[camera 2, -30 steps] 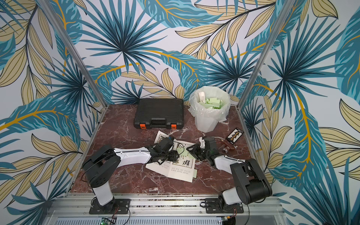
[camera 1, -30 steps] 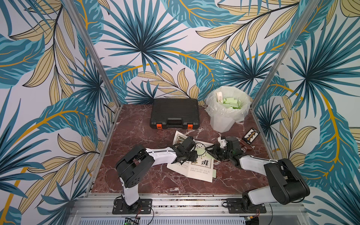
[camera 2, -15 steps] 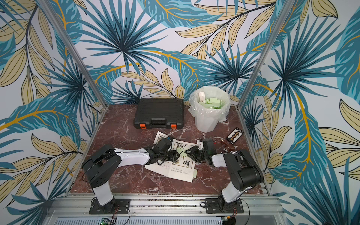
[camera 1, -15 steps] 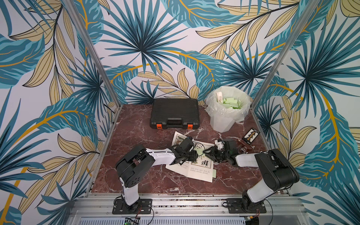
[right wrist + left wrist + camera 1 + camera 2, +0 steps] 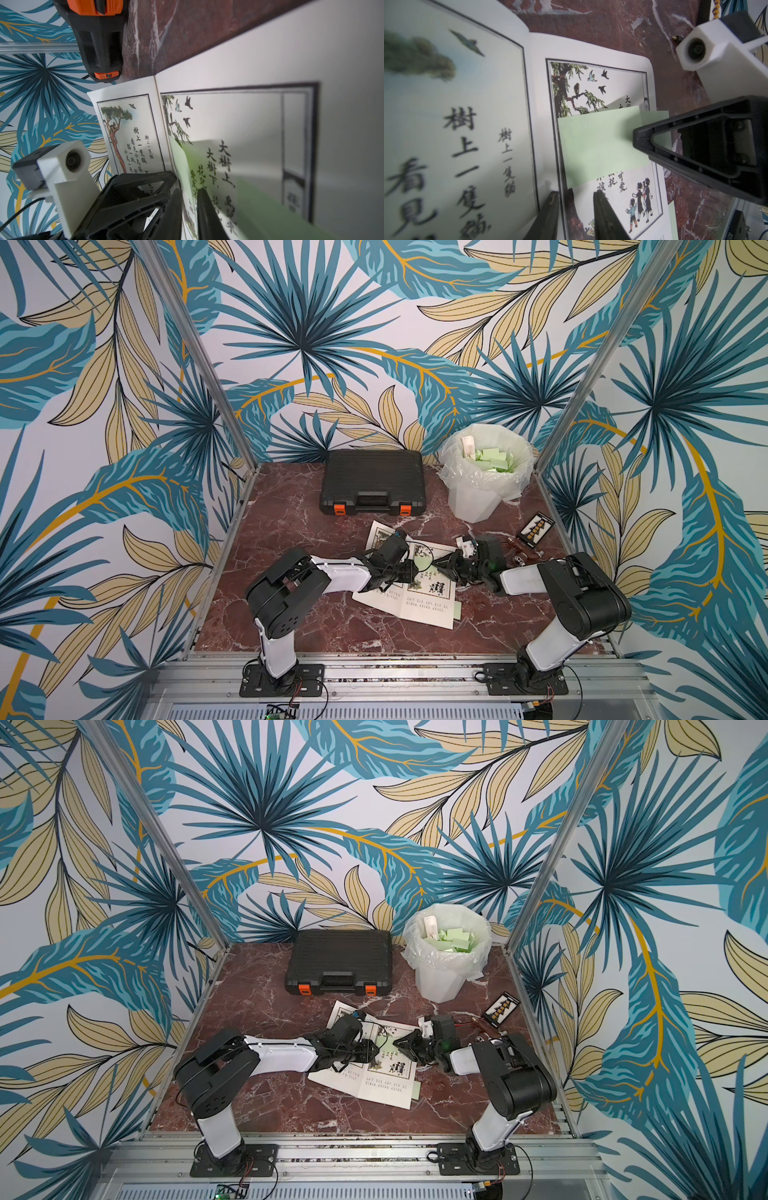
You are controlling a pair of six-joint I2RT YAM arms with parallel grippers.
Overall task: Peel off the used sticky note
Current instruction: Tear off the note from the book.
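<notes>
One green sticky note (image 5: 600,143) lay on the right-hand page of the open picture book (image 5: 508,108), its outer edge lifted and curling, its inner edge apparently stuck: peeling looked just begun. Thin matte paper, square. The right end effector (image 5: 636,137) had its black fingers nearly together, pinching that lifted edge. The left end effector (image 5: 576,197), fingers slightly apart, pressed the glossy page down. Red-veined marble desk (image 5: 291,522) beneath; more green notes filled the lined bin (image 5: 486,472).

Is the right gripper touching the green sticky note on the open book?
Touching. In the left wrist view the right gripper has its tip on the sticky note, whose edge lifts off the book.
</notes>
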